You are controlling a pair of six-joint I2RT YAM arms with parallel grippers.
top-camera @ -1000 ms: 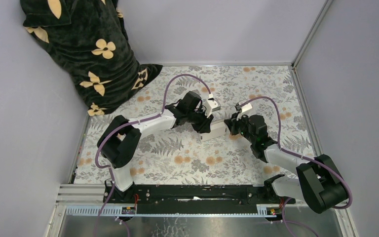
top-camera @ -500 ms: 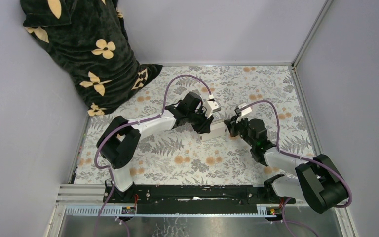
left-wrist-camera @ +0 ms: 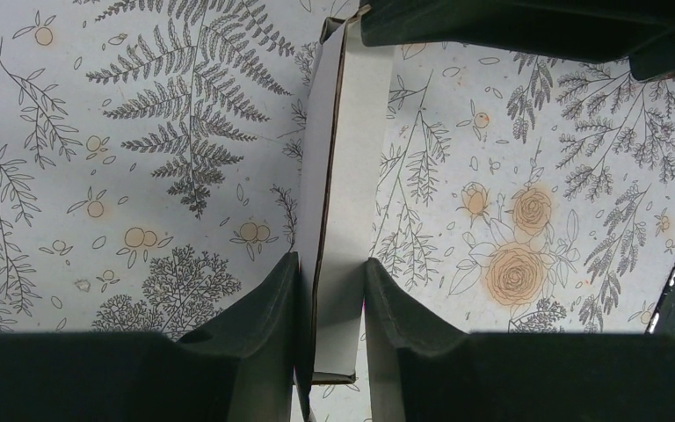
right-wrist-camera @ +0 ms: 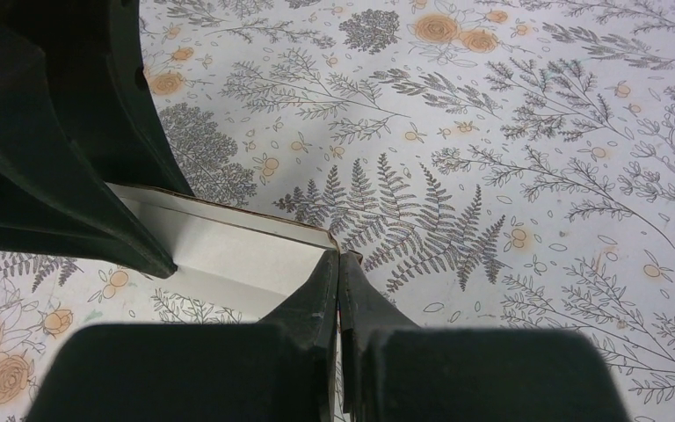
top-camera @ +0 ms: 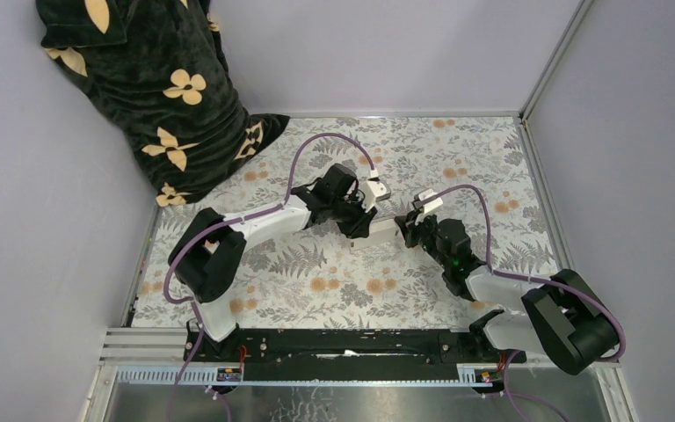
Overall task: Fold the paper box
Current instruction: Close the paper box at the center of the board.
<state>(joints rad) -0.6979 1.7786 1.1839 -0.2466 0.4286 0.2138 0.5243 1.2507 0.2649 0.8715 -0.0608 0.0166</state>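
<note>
The paper box (top-camera: 385, 231) is a white, partly folded strip of cardboard held between both grippers over the middle of the flowered table. My left gripper (top-camera: 365, 224) is shut on its left end. In the left wrist view the box (left-wrist-camera: 352, 176) runs up between my fingers (left-wrist-camera: 264, 308), which press on its two walls. My right gripper (top-camera: 410, 230) is shut on the box's right end. In the right wrist view the fingertips (right-wrist-camera: 321, 281) pinch a thin end wall of the box (right-wrist-camera: 228, 246). The left gripper's dark finger (right-wrist-camera: 61, 185) shows at that view's left.
A dark cloth with yellow flowers (top-camera: 149, 88) lies heaped in the back left corner. Grey walls close the left, back and right sides. A black rail (top-camera: 334, 343) with the arm bases runs along the near edge.
My right gripper has barely moved. The stretch of box showing between the two grippers is about as long as before. Both grips are unchanged.
</note>
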